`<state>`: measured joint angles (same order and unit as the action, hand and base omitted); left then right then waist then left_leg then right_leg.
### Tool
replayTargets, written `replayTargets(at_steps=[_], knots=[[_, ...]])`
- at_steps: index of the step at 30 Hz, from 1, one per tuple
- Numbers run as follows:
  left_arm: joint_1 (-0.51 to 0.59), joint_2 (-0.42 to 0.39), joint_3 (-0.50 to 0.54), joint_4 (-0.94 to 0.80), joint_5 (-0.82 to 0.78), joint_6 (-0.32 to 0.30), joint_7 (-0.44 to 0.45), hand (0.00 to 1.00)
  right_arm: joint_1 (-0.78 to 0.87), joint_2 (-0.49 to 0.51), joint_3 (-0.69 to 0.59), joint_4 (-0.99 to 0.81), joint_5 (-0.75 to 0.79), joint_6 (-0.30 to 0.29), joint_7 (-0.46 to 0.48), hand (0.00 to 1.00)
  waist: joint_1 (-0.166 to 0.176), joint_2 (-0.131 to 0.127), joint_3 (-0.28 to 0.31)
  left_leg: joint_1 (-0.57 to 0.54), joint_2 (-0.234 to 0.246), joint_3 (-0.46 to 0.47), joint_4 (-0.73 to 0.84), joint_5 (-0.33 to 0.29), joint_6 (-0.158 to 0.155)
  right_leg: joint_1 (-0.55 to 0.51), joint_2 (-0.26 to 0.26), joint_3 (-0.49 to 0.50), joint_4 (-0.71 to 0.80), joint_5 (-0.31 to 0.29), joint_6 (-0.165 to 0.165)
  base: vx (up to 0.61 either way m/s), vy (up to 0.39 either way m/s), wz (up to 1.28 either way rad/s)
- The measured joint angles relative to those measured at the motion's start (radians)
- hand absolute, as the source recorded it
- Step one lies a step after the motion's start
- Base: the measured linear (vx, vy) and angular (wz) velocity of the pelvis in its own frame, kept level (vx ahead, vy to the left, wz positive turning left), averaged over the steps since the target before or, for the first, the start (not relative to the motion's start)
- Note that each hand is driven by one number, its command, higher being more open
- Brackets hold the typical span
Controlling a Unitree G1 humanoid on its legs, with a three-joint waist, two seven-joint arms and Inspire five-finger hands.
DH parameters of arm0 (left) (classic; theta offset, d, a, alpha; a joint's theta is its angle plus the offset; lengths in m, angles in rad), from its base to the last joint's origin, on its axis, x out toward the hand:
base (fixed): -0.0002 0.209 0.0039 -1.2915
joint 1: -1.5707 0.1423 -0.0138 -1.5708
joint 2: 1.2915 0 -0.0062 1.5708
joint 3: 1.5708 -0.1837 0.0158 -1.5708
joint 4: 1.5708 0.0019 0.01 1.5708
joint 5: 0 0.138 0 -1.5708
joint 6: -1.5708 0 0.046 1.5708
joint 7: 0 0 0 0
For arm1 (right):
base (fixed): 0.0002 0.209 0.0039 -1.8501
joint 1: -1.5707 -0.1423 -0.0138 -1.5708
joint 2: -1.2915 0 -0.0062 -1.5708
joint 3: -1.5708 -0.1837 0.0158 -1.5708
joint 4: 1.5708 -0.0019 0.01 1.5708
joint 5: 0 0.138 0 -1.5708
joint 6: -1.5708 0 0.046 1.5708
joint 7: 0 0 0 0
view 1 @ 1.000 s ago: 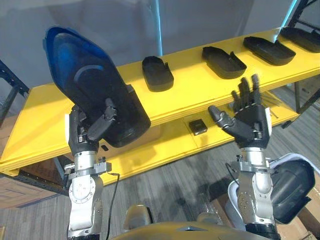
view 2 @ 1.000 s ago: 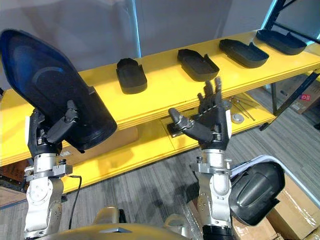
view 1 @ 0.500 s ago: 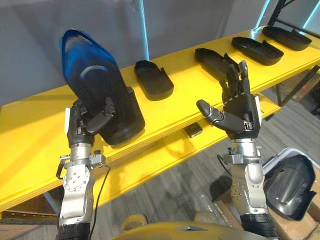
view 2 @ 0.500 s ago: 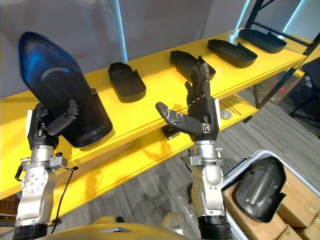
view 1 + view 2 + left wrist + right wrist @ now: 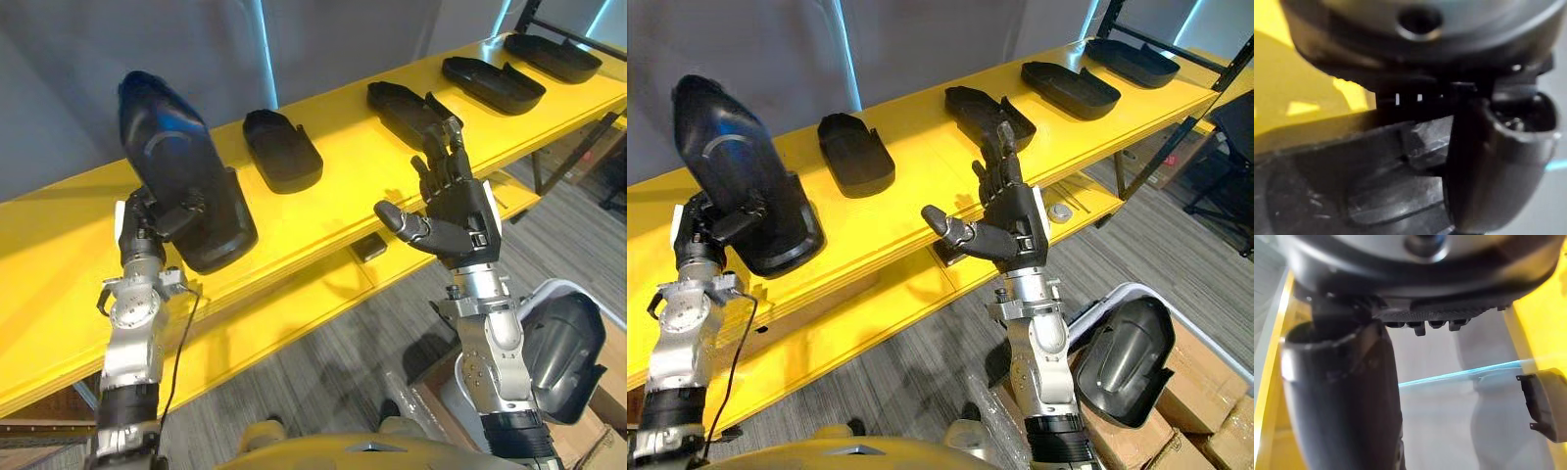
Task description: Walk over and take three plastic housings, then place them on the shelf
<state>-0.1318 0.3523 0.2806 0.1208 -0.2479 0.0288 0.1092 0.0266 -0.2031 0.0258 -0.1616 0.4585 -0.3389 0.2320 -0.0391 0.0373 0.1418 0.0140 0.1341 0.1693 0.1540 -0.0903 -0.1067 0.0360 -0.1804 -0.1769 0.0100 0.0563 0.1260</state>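
Lowered since a moment ago, your left hand (image 5: 147,227) clasps the plastic housing (image 5: 181,176), broad end at the yellow shelf's (image 5: 59,259) near edge, long axis near upright, narrow end tipped far-left; right hand (image 5: 458,220) released, fingers spread.

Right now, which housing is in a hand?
The big upright housing in the left hand; four others lie flat along the yellow shelf.

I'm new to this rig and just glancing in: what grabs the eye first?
A big dark plastic housing, stood upright in the left hand over the left part of the yellow shelf. Four more housings lie in a row along that shelf, and the right hand is raised open in front of it.
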Motion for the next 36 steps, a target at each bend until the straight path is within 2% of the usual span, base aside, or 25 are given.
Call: replayTargets(at_steps=[5,9,13,16,20,24,28,31,36], knots=[[-0.078,0.075,0.013,0.138,-0.038,0.0,0.01,0.0,-0.003,-0.034,0.083,0.0,-0.002,0.028,0.027,1.0,-0.005,0.01,0.0,0.012,-0.005,0.002,-0.03,0.017,0.001,-0.003,-0.002,0.001,0.0,0.0,0.0,0.0,-0.001,0.01],[-0.137,0.133,0.013,0.265,-0.086,0.025,0.003,0.0,-0.003,-0.039,0.151,0.0,0.001,0.045,0.05,1.0,-0.008,0.033,-0.003,0.033,-0.008,0.017,-0.069,0.039,0.002,-0.011,-0.001,0.015,0.004,0.0,0.0,-0.02,-0.006,-0.07],[-0.188,0.145,0.014,0.349,-0.116,0.051,-0.012,0.0,-0.004,-0.047,0.192,0.0,0.067,0.074,0.081,1.0,-0.018,0.045,-0.004,0.033,-0.009,0.02,-0.075,0.046,0.002,-0.017,-0.001,0.02,0.007,0.001,0.001,-0.04,-0.007,-0.05],[-0.219,0.15,0.013,0.387,-0.145,0.083,-0.026,0.0,-0.008,-0.061,0.247,0.0,0.116,0.099,0.147,1.0,-0.022,0.048,-0.003,0.034,-0.01,0.025,-0.083,0.053,0.003,-0.024,-0.001,0.026,0.007,0.002,0.004,-0.04,-0.006,-0.04],[-0.257,0.15,-0.001,0.424,-0.151,0.093,-0.055,0.0,-0.076,-0.068,0.376,0.0,0.139,0.121,0.205,1.0,-0.022,0.057,0.001,0.028,-0.012,0.008,-0.091,0.068,0.006,-0.032,-0.004,0.012,0.028,-0.002,0.0,-0.03,-0.011,0.11],[-0.294,0.15,-0.039,0.459,-0.144,0.111,-0.085,0.0,-0.154,-0.055,0.486,-0.002,0.137,0.136,0.22,1.0,-0.019,0.069,0.009,0.027,-0.029,-0.058,-0.111,0.095,0.015,-0.036,-0.029,-0.041,0.103,-0.049,0.0,-0.04,-0.011,0.4],[-0.293,0.15,-0.039,0.467,-0.136,0.138,-0.088,0.0,-0.16,-0.051,0.511,-0.002,0.135,0.151,0.21,1.0,-0.005,0.077,0.016,0.027,-0.05,-0.086,-0.112,0.103,0.019,-0.057,-0.065,-0.064,0.198,-0.108,0.003,-0.05,-0.002,0.29],[-0.293,0.15,-0.036,0.466,-0.135,0.15,-0.091,0.0,-0.161,-0.051,0.529,-0.003,0.134,0.156,0.19,1.0,0.007,0.085,0.024,0.014,-0.063,-0.086,-0.111,0.105,0.021,-0.09,-0.087,-0.062,0.251,-0.132,0.005,-0.07,0.006,0.09],[-0.299,0.15,-0.027,0.461,-0.133,0.163,-0.105,0.0,-0.16,-0.048,0.543,-0.009,0.101,0.157,0.169,1.0,0.006,0.088,0.026,-0.004,-0.066,-0.083,-0.107,0.116,0.018,-0.13,-0.097,-0.057,0.304,-0.143,0.005,-0.03,-0.012,0.02]])
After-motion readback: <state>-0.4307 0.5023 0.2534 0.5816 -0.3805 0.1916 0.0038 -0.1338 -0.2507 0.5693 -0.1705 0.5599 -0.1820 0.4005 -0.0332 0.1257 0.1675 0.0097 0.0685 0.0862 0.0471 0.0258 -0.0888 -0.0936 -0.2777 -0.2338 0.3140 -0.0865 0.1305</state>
